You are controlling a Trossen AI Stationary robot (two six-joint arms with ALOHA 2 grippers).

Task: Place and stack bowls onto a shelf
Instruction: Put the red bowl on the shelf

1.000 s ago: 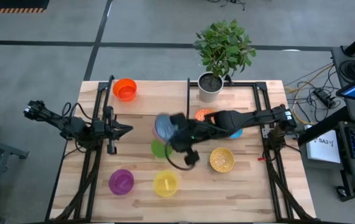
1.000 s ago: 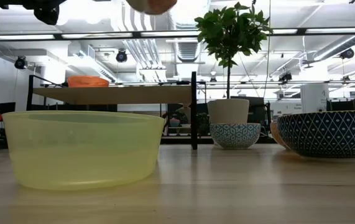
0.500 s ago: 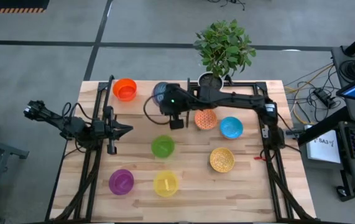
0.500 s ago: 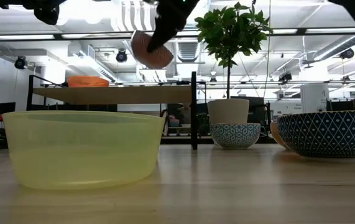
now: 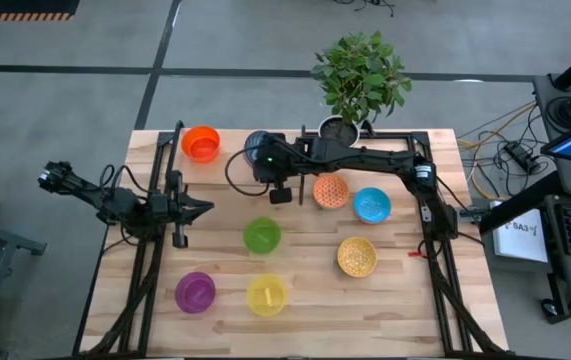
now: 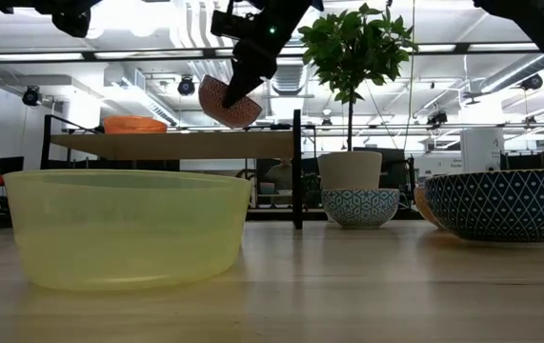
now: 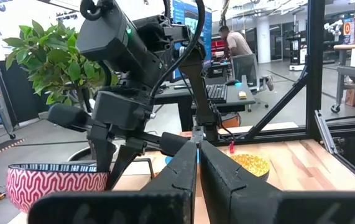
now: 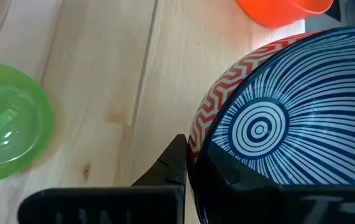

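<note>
Now, biggest thing first.

Table (image 5: 295, 310): wooden top carrying most of the bowls, with the potted plant (image 5: 357, 80) at its far edge.

Shelf (image 6: 171, 145): narrow raised plank along the far left of the table; in the low view its top sits well above the tabletop.

Right arm (image 5: 365, 160): stretched leftward across the far half of the table, reaching over the right-hand end of the shelf.

Left arm (image 5: 115, 202): waits at the left edge of the table, its fingers (image 7: 183, 168) pressed together on nothing.

Carried bowl (image 6: 230, 102): blue-striped inside, red zigzag outside, tilted, hanging just above the shelf and not yet resting on it.

Right gripper (image 5: 268, 170): pinches that bowl's rim, one finger inside and one outside, clamped firmly.

Red-orange bowl (image 5: 201, 143): already on the shelf, at its left end, apart from the carried bowl.

Bowls on the table: green (image 5: 261, 236), purple (image 5: 195, 292) and yellow (image 5: 266, 295) near the front; patterned orange (image 5: 331, 191), light blue (image 5: 372, 205) and speckled yellow (image 5: 357, 257) to the right.

Step in hand: setting the striped bowl on the shelf, early in the task by my judgement.

Next move: probably level the bowl, lower it squarely onto the plank beside the red-orange one, then release.
</note>
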